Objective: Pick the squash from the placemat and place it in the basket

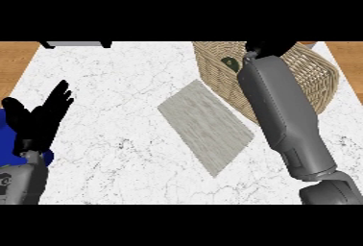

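Right hand (266, 48) over woven wicker basket (312, 72) at counter's far-right corner; fingers can't tell. Dark green squash (229, 62) inside, prob. stiff, smooth; grip mid-body. Left hand (42, 113) fingers relaxed.

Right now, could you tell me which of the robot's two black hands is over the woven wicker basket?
The right hand, at the basket; the left hand rests open near the counter's left edge.

Open marble counter (120, 72) runs btwn left hand (39, 115), resting at left edge, and flat placemat (205, 126); right forearm (284, 110) blocks wicker basket (319, 72) at back right.
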You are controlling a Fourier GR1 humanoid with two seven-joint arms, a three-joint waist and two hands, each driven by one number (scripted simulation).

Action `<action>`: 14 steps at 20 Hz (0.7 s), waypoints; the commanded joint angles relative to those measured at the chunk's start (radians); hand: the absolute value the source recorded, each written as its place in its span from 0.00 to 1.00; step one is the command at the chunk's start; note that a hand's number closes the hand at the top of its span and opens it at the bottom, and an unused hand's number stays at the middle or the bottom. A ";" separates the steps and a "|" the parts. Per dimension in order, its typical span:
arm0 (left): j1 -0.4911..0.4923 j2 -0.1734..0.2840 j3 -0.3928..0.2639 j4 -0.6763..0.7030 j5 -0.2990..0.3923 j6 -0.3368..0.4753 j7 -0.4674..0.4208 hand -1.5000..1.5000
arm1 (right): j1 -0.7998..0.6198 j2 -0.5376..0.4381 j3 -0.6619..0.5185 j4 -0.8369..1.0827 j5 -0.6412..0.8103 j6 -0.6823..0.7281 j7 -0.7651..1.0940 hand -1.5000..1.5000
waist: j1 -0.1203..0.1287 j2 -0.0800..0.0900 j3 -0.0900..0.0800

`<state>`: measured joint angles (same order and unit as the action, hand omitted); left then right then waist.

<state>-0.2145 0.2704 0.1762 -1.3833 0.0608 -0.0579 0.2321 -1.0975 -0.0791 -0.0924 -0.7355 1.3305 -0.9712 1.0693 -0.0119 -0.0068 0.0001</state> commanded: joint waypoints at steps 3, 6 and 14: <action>0.028 0.001 0.011 -0.016 0.011 -0.003 0.011 0.50 | 0.150 0.000 -0.072 -0.259 -0.028 -0.142 0.066 0.00 | -0.035 -0.014 0.001; 0.086 0.002 0.013 -0.048 0.006 -0.003 -0.001 0.50 | 0.285 -0.006 -0.056 -0.467 -0.074 -0.028 0.042 0.00 | -0.043 -0.020 0.001; 0.079 0.001 0.024 -0.051 0.000 0.019 0.005 0.50 | 0.699 0.008 0.129 -0.985 -0.233 0.176 0.022 0.00 | -0.068 -0.023 0.000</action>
<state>-0.1523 0.2814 0.2064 -1.4135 0.0654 -0.0476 0.2324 -0.5696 -0.0574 -0.0283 -1.4870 1.1589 -0.9185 1.0887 -0.0738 -0.0278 0.0006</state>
